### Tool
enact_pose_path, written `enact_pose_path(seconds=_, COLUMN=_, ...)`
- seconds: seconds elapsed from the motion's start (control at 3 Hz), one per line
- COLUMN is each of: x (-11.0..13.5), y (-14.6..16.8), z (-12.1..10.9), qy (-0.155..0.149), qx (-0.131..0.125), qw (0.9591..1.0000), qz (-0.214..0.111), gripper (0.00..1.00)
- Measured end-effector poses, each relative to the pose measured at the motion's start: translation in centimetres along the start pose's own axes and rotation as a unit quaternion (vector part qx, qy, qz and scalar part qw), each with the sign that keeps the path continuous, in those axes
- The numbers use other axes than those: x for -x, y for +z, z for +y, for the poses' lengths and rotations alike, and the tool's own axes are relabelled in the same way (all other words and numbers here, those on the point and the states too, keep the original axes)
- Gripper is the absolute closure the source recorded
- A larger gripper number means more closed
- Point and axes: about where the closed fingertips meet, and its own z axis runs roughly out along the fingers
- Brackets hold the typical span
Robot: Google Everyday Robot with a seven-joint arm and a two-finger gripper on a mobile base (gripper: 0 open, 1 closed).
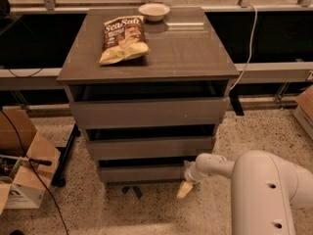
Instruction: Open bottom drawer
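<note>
The grey-brown cabinet [146, 62] has three handleless drawer fronts. The bottom drawer [142, 173] is the lowest and narrowest front, near the floor, and sits about flush under the middle drawer [149, 148]. The top drawer [149, 112] is the widest. My gripper [185, 186] hangs from the white arm [254, 190] at the right end of the bottom drawer's front, with a pale fingertip [184, 190] pointing down to the floor. Whether it touches the drawer I cannot tell.
A Sea Salt chip bag [123, 39] and a white bowl [154, 11] lie on the cabinet top. Cardboard boxes [22, 170] stand on the speckled floor at the left, another box [305, 111] at the right. A white cable [249, 38] hangs behind the cabinet.
</note>
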Motion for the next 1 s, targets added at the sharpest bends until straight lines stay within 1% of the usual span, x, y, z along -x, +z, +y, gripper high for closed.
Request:
enact_pose_path(seconds=0.33, x=0.4, y=3.1, z=-0.6, qy=-0.002, qx=0.032, qw=0.9991, qz=-0.027, gripper=0.00)
enact_pose_path(seconds=0.67, x=0.3, y=4.8, z=-1.8, qy=0.002, qx=0.043, qw=0.9982, qz=-0.042, gripper=0.00)
enact_pose_path(seconds=1.0, x=-0.8, y=6.3, z=-2.0, qy=0.022, qx=0.062, qw=0.9967, qz=-0.049, gripper=0.19)
